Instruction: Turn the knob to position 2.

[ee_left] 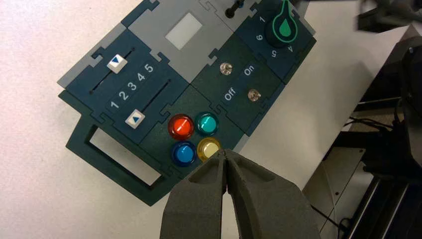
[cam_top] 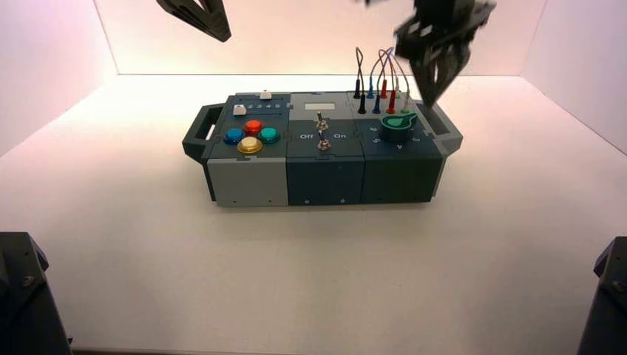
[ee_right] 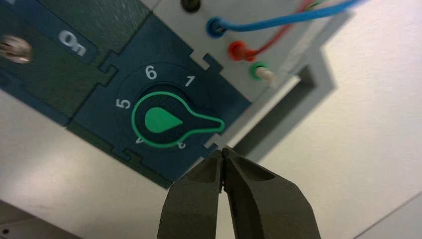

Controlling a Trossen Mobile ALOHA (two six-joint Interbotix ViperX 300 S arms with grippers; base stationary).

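Note:
The dark-green teardrop knob (cam_top: 398,124) sits on the right end of the box (cam_top: 325,177). In the right wrist view the knob (ee_right: 161,120) points its tip between the printed 1 and 3. The digit for position 2 is hidden there, under the tip. My right gripper (ee_right: 224,152) is shut and empty, just off the box's edge beside the knob's tip, not touching it. From above, the right gripper (cam_top: 432,100) hangs over the box's right rear. My left gripper (cam_top: 224,35) is raised at the back left. Its view shows this gripper (ee_left: 225,153) shut, with the knob (ee_left: 284,27) far off.
Coloured wires (cam_top: 381,70) are plugged in behind the knob. Two metal toggle switches (cam_top: 322,132) stand mid-box between "Off" and "On". Several round push buttons (cam_top: 251,137) and two sliders (ee_left: 124,89) fill the left end. The box has a handle (cam_top: 201,133) at each end.

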